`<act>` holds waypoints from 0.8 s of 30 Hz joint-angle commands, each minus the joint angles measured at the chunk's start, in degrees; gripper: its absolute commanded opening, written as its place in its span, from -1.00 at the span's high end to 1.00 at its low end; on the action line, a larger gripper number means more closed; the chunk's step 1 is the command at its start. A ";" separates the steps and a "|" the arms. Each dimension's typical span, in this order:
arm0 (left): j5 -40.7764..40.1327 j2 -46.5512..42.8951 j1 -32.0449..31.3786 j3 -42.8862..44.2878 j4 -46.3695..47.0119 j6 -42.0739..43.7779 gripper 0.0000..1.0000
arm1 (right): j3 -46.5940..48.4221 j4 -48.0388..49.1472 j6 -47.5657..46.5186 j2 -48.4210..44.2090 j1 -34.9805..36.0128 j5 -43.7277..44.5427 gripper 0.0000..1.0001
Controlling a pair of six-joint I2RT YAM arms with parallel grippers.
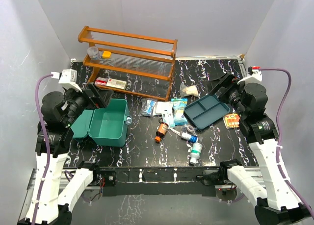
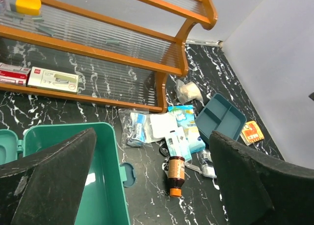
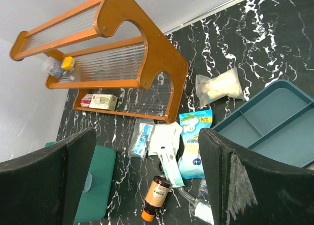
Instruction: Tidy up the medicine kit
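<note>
The kit (image 1: 105,123) sits open at the left of the table (image 1: 147,154). The left gripper (image 1: 96,98) hangs above its far edge, jaws wide apart. The right gripper (image 1: 222,86), also spread, hangs by the tray (image 1: 208,111). The bottle (image 1: 161,131) label is too small to read.

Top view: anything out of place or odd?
Kit sits open and looks empty. Right of it is a loose heap: brown bottle on its side, packets overlapping. Tray lies askew.
</note>
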 commanded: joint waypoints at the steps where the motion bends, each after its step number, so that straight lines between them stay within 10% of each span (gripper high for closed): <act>1: 5.74 -1.76 1.13 -0.92 3.33 -1.05 -0.97 | -1.04 7.60 1.61 -0.49 -0.77 -3.84 -0.70; 11: 15.50 -7.52 1.76 -7.16 12.03 -9.11 -0.97 | -1.80 6.61 4.07 -1.61 -1.23 -9.36 -0.69; 24: 15.12 1.25 1.92 -4.61 -3.13 -6.43 -0.97 | -7.86 10.74 8.42 0.94 -1.31 -14.35 -0.67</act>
